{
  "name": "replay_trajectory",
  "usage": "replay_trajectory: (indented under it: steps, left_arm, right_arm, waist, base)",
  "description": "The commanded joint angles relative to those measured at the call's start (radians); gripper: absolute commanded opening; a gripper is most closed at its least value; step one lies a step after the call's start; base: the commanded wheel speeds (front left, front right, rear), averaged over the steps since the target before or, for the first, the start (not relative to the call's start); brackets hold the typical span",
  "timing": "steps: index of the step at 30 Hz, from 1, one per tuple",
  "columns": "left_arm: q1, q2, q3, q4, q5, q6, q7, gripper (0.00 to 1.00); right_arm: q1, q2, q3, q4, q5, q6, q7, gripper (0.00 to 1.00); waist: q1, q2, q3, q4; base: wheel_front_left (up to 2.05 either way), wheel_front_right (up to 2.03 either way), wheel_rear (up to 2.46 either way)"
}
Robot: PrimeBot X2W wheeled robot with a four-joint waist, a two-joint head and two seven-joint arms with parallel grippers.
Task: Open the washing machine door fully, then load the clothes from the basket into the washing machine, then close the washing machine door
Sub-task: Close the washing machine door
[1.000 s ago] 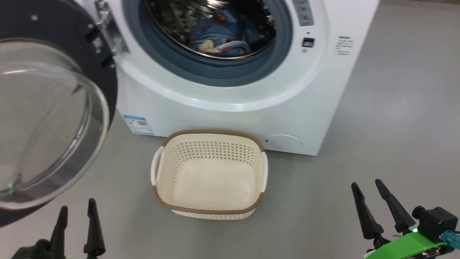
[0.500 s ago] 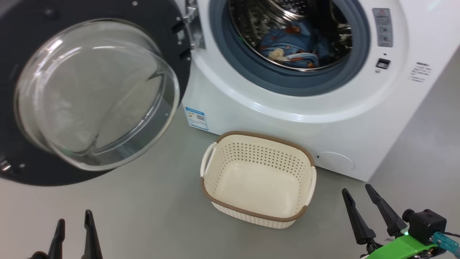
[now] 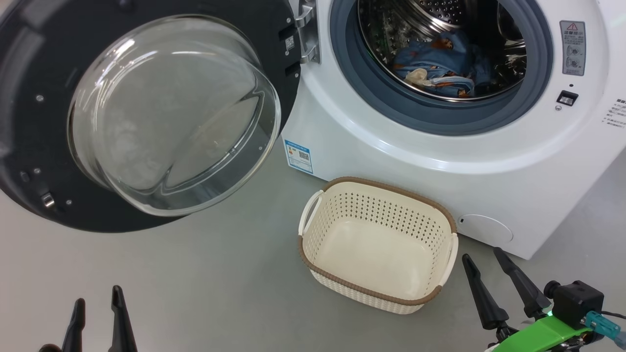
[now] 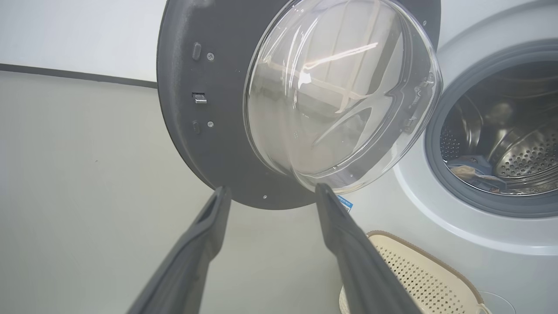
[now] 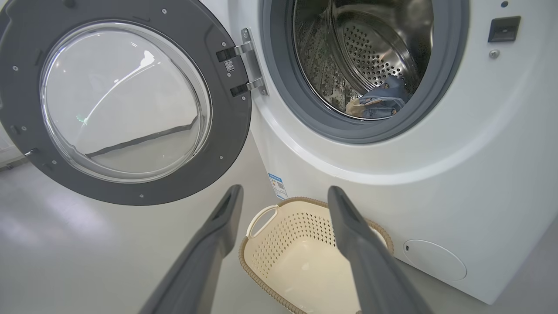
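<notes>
The white washing machine (image 3: 440, 176) stands on the floor with its drum exposed. The washing machine door (image 3: 146, 117), black with a bulging glass bowl, hangs wide open on its hinge. The light-blue printed clothes (image 3: 440, 68) lie inside the steel drum. The cream basket (image 3: 371, 210) sits empty, upright, just before the machine's front.

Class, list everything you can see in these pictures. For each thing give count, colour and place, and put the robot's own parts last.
washing machine: one, white, on the floor, upper right of the head view
washing machine door: one, black with a clear glass bowl, swung open on the machine's left
drum: one, steel, inside the opening
gasket: one, grey-blue, ringing the opening
clothes: one heap, number unclear, blue with orange print, in the drum
basket: one, cream with a brown rim, empty, on the floor before the machine
sticker: one, blue, low on the machine's front
round cap: one, white, low on the front, right of the basket
floor: grey
left tool: one, dark, open, lower left
right tool: one, dark, open, lower right
</notes>
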Motion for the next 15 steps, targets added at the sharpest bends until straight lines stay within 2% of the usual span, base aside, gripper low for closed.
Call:
replay_trajectory:
  steps: [1, 4, 5, 6, 7, 12, 15]
  left_arm:
    - [-0.016, 0.013, 0.03, -0.03, -0.004, 0.008, -0.006, 1.0]
    - [-0.015, 0.013, 0.025, -0.031, -0.01, 0.008, -0.006, 1.0]
    - [-0.017, 0.013, 0.023, -0.03, -0.016, 0.005, -0.006, 0.67]
    - [-0.022, 0.013, 0.026, -0.032, -0.024, 0.002, -0.006, 0.2]
    - [-0.028, 0.013, 0.033, -0.038, -0.029, -0.002, -0.006, 0.0]
    - [-0.082, 0.013, 0.155, -0.121, -0.075, -0.025, -0.006, 0.0]
    - [-0.141, 0.023, 0.253, -0.184, -0.044, -0.05, -0.006, 0.0]
  right_arm:
    - [-0.036, -0.015, 0.025, -0.021, 0.015, 0.002, -0.005, 1.0]
    - [-0.037, -0.016, 0.026, -0.022, 0.017, 0.002, -0.005, 1.0]
    - [-0.036, -0.015, 0.024, -0.022, 0.017, 0.002, -0.005, 1.0]
    - [-0.035, -0.014, 0.021, -0.022, 0.017, 0.002, -0.005, 1.0]
    - [-0.034, -0.011, 0.019, -0.023, 0.017, 0.002, -0.005, 1.0]
    - [-0.03, 0.001, 0.004, -0.03, 0.015, 0.002, -0.005, 1.0]
    - [-0.028, 0.008, -0.011, -0.034, 0.013, 0.002, -0.005, 1.0]
  waist:
    - [0.0, 0.0, 0.003, 0.001]
    - [0.0, 0.0, 0.005, 0.0]
    - [0.0, 0.0, 0.005, -0.001]
    - [0.0, 0.0, 0.005, -0.001]
    - [0.0, 0.0, 0.005, -0.004]
    - [0.0, 0.0, 0.012, -0.039]
    - [0.0, 0.0, 0.021, -0.064]
  base:
    - [0.0, 0.0, 0.0]
    - [0.0, 0.0, 0.0]
    - [0.0, 0.0, 0.0]
    - [0.0, 0.0, 0.0]
    - [0.0, 0.0, 0.0]
    - [0.0, 0.0, 0.0]
    - [0.0, 0.0, 0.0]
